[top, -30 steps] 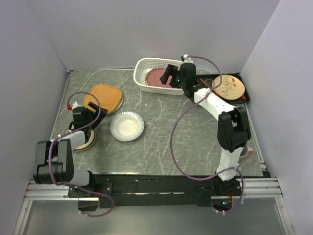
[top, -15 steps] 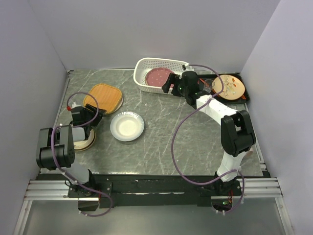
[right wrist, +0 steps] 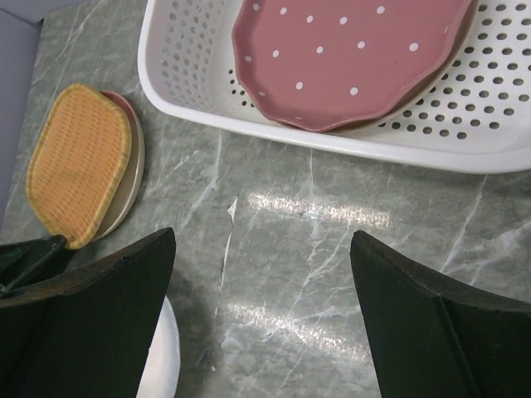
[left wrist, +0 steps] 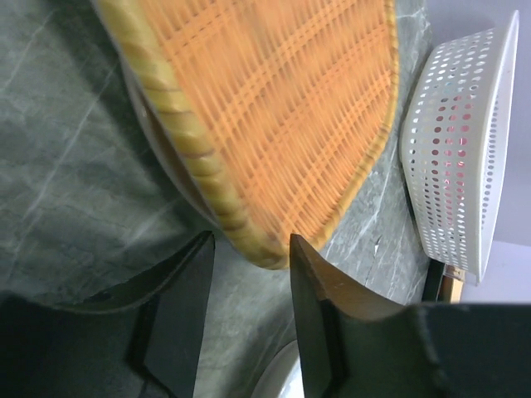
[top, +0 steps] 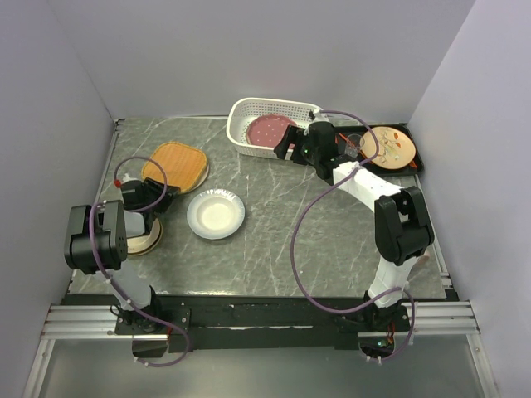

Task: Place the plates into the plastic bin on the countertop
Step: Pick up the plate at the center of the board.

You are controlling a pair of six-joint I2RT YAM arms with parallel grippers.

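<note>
Left end effector [left wrist: 249, 249] straddles the near corner of the orange plate [left wrist: 282, 99], one finger above its rolled rim and one below. The gap is narrow, but I cannot tell whether the pads are pressing on the rim or only flanking it. My right end effector [right wrist: 265, 323] is spread wide and carries nothing, hovering over the table [right wrist: 332, 249] just outside the near wall of the bin [right wrist: 465, 133].

The orange plate sits at the left rear of the table, lying on top of a paler plate [right wrist: 134, 166] whose edge shows beneath it. I judge it stiff and fairly light. Its weave-like ribbing and thick raised rim should give my fingers good bite, so the rim corner is the right place to hold. A one-edge pinch will let it droop or swing, and the plate underneath may shift or rattle as I lift.

The pink dotted plate [right wrist: 348, 58] already lies in the bin and covers much of its floor, so this one will likely have to overlap it. The left wall is near my elbow. The white plate [top: 216, 214] lies beside my path, and my right arm stands at the bin's near side, so it should clear away first.
</note>
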